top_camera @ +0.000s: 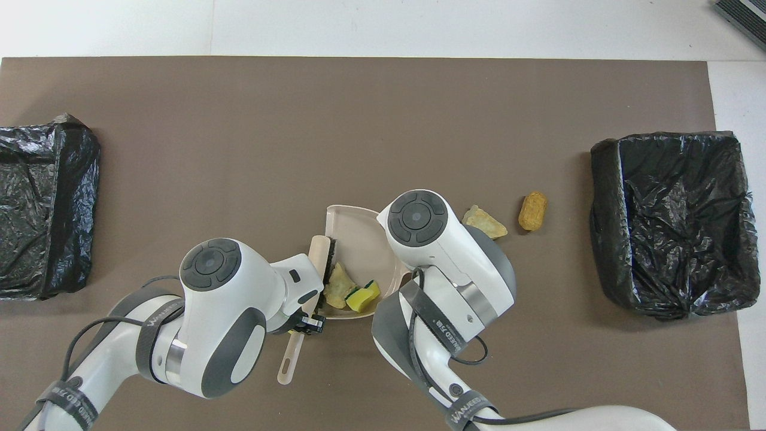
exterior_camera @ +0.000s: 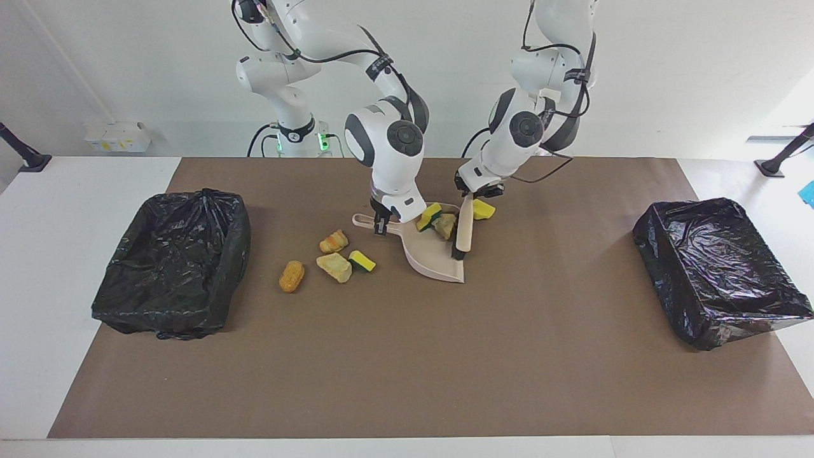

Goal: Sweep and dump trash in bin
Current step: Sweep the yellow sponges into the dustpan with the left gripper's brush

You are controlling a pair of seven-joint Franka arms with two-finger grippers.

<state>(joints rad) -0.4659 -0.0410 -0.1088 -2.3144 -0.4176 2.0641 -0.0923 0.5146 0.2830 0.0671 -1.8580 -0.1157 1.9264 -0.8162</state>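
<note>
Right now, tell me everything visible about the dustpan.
The dustpan is beige, plastic-looking, with a flat tray, raised curved back wall and a looped handle. It rests on the brown mat mid-table, open edge toward the left arm's end. The right gripper is shut on the handle. Inside lie a green-backed yellow sponge piece and a tan lump, pressed in by the brush at its mouth.

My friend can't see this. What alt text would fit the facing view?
Two white robot arms sweep scraps on a brown table: the left gripper holds a brush at a beige dustpan, steadied by the right gripper. Five scraps lie beside it; black-lined bins sit at both ends.
</note>
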